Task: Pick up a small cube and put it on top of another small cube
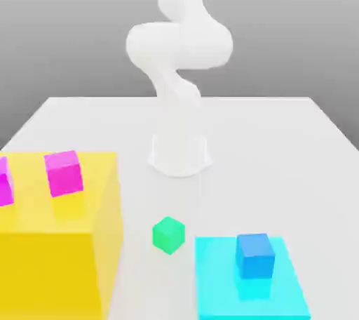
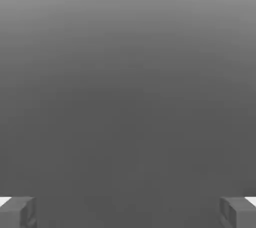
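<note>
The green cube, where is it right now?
In the exterior view the green cube sits on the white table, between the yellow block and the cyan platform.

The arm [image 1: 179, 66] is showing plain white all over, with smooth rounded segments and a wider round base [image 1: 179, 156]. The gripper [image 2: 128, 212] is showing two dark grey, blocky fingers [image 2: 17, 212] with white parts behind them.

Magenta cubes [image 1: 64, 172] atop yellow block [image 1: 49, 255]; blue cube [image 1: 254, 254] on cyan slab [image 1: 217, 290].
</note>
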